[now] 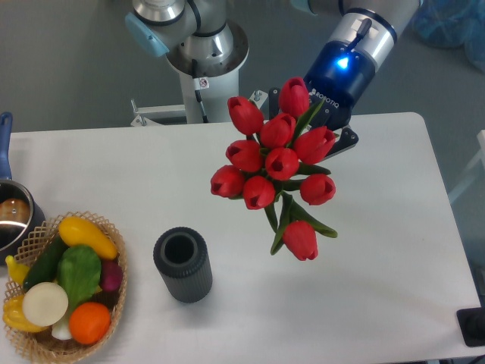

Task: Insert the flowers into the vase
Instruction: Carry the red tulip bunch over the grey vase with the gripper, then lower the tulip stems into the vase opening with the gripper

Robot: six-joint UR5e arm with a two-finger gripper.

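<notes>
The flowers [276, 163], a bunch of red tulip buds with green stems and leaves, hang in the air over the table's middle right. My gripper [322, 136] holds them from behind and is shut on their stems, which the buds mostly hide. One bud [301, 240] droops lower than the others. The vase [183, 265], a dark grey ribbed cylinder with an open round mouth, stands upright on the table, below and to the left of the bunch and apart from it.
A wicker basket [114, 303] with vegetables sits at the front left corner. A metal pot [14, 216] with a blue handle is at the left edge. The robot's base [201, 53] stands behind the table.
</notes>
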